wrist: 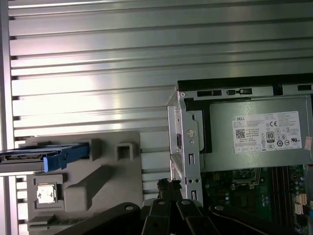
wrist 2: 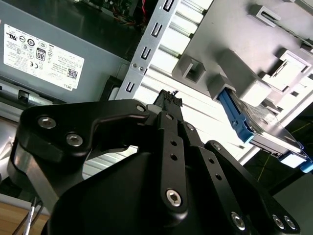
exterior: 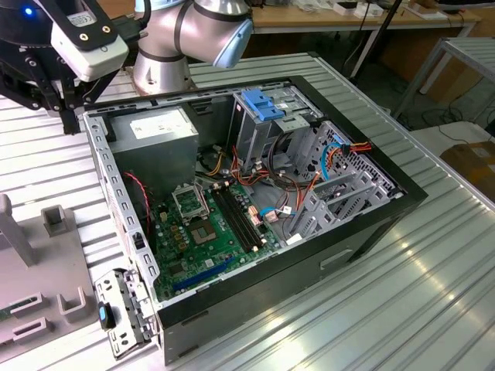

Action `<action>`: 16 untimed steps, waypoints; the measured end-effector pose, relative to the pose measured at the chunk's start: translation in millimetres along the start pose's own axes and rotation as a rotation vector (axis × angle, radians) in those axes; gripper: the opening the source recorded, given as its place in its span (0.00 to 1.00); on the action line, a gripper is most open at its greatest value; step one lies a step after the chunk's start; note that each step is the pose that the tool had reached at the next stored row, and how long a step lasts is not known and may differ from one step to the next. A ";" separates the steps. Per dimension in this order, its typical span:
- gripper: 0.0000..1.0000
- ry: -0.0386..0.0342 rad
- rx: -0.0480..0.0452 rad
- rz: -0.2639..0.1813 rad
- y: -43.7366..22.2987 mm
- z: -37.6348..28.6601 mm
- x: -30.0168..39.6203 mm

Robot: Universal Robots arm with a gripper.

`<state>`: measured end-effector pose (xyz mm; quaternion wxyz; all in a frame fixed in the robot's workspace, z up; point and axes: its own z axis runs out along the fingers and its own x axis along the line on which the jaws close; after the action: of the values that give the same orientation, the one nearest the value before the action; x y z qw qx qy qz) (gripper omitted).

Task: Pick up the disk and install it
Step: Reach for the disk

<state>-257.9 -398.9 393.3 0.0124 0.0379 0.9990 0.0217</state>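
At the exterior view's left, the grey holder (exterior: 39, 286) lies on the ribbed table (exterior: 433, 294). In the first wrist view the disk (wrist: 24, 155) stands in this holder, seen edge-on, with a blue rail (wrist: 66, 156) along its side. One end reaches out past the holder.

I judge it stiff and rather heavy for its size, with smooth metal faces, and sensitive to shocks. I would take it on the two flat faces at the free end. I would not take it on the plastic rail, which may bend.

My gripper (wrist: 168, 185) hangs between the holder and the computer case (exterior: 348, 247), apart from the disk. Its fingers are closed together and hold nothing. Bare table lies around the holder, so there is free room there.

Just beside the fingertips is the thin metal rim (wrist: 172, 132) of the case, a hard edge. Further on come the power supply (wrist: 259, 132), the drive cage (exterior: 251, 139) and red cables (exterior: 352, 147). I think the room there is narrow.
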 end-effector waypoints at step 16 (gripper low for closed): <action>0.11 0.0000 -0.0002 0.000 -1.4 -0.5 18.3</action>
<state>-276.2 -398.9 393.3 0.0124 0.0379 0.9990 0.0218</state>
